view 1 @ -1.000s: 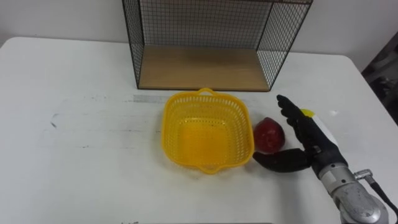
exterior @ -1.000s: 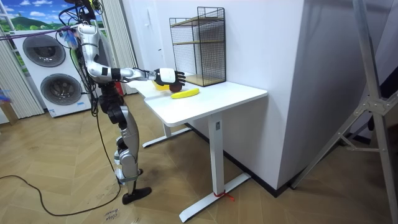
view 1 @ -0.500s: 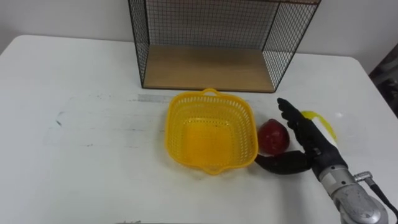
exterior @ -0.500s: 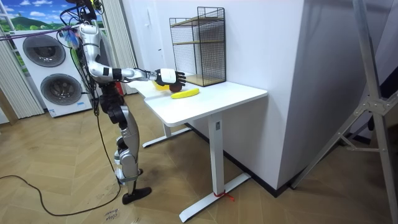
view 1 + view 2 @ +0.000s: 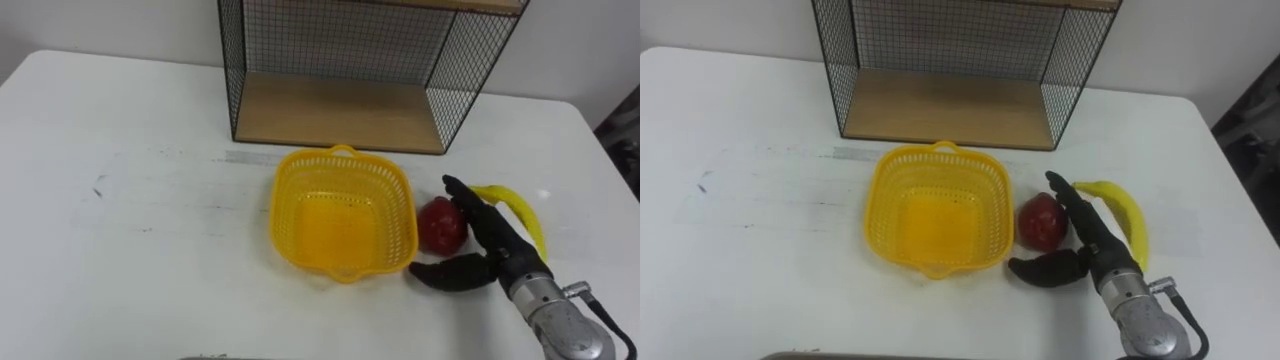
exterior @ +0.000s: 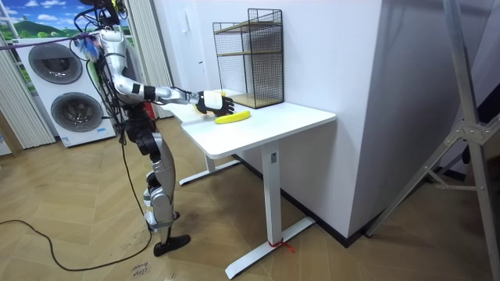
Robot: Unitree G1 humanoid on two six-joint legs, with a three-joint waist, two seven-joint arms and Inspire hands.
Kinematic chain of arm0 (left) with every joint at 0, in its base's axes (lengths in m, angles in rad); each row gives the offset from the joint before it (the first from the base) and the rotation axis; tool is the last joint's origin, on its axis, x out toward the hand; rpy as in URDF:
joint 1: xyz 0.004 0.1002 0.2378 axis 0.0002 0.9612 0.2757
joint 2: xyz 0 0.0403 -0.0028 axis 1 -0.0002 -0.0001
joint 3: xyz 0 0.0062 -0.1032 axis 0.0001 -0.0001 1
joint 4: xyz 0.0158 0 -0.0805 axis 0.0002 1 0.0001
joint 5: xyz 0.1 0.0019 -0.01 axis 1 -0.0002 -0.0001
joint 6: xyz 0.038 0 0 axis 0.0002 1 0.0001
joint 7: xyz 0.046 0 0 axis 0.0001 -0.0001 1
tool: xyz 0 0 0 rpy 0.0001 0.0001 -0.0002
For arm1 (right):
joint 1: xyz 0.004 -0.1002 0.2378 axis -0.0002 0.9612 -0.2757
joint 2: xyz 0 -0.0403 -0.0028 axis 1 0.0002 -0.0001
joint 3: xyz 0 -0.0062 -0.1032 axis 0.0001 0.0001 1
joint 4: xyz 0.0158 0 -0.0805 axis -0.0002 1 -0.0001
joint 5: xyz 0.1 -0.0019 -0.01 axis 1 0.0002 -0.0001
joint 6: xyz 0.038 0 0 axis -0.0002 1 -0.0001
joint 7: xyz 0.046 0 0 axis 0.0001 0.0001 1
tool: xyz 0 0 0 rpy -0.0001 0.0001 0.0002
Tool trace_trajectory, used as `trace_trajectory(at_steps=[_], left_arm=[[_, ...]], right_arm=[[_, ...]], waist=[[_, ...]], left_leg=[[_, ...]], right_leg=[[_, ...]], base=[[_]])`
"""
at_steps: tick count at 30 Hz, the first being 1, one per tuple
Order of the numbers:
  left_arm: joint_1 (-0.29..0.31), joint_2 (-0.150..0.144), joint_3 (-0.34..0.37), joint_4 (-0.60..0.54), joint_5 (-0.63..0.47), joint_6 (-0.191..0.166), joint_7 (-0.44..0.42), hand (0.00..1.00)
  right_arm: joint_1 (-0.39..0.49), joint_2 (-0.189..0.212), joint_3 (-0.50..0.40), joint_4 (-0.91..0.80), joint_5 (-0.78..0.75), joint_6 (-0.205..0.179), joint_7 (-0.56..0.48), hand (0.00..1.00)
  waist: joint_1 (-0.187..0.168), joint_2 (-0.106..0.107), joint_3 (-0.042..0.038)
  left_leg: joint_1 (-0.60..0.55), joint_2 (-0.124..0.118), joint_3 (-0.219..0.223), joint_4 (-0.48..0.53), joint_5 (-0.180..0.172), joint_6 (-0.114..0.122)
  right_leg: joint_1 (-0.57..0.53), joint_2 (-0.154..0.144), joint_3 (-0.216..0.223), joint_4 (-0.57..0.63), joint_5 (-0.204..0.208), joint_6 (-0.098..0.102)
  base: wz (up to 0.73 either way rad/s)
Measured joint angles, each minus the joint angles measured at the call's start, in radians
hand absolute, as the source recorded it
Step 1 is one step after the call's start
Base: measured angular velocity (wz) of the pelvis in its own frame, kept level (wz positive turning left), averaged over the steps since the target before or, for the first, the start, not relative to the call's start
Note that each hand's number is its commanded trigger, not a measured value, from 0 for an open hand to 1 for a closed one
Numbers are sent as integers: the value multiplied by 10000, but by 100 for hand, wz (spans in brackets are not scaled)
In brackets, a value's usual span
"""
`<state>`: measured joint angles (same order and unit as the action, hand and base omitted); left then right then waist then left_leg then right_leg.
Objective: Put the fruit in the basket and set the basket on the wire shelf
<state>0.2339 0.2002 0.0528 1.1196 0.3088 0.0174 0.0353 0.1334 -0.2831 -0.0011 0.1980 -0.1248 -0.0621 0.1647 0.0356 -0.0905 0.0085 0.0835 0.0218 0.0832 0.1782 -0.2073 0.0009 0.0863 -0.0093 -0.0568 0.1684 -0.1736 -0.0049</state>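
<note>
Light: is falling bright and even across the white table (image 5: 150, 120).
Shadows: are lying soft and faint, hugging the near rim of the basket (image 5: 345, 215) and pooling under the right hand (image 5: 490, 245).
Room: floor beneath the table is sitting in gentle shade.

A white surface (image 6: 281, 121) stands on a wood-plank floor (image 6: 86, 211) beside a white wall (image 6: 344, 78). Two washing machines (image 6: 55, 66) stand beyond.

White tabletop (image 5: 150, 230) beneath my robot hand (image 5: 500, 252): faint grey marks (image 5: 97, 187) well to its left. Two stacked washing machines (image 6: 56, 64) stand far behind it, on wooden floor (image 6: 70, 203).
</note>
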Motion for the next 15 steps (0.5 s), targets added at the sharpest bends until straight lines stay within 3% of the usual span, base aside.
trace_trajectory(at_steps=[9,10,11,12,15], left_arm=[[70,-3,5,-9,-11,151,-84,0],[74,-3,9,-11,-8,176,-86,0],[69,2,12,-12,-7,200,-86,0],[65,3,12,-11,-7,211,-86,0],[49,3,12,-10,-7,266,-85,0]], right_arm=[[-491,-23,1,644,-6,17,55,0],[-562,-27,0,719,-6,17,90,5],[-625,-27,-1,824,-10,0,97,88],[-679,-27,-1,932,-15,-26,98,100],[-796,-36,-12,1040,-34,-20,82,100]], waist=[[-1,-19,-13],[-6,-31,-14],[-24,-38,-19],[-30,-40,-21],[-26,-61,-35]], left_leg=[[-28,-11,-48,79,-1,-1],[-31,-13,-46,97,-1,-1],[-30,-16,-49,120,-1,-1],[-27,-16,-48,127,-1,-1],[-25,-18,-51,141,-1,0]], right_leg=[[13,-1,-23,-3,6,-11],[11,-2,-22,-6,6,-11],[13,-3,-19,-6,6,-11],[14,-3,-17,-4,6,-11],[16,-4,-12,4,6,-11]], base=[[0],[0],[0],[0],[0]])
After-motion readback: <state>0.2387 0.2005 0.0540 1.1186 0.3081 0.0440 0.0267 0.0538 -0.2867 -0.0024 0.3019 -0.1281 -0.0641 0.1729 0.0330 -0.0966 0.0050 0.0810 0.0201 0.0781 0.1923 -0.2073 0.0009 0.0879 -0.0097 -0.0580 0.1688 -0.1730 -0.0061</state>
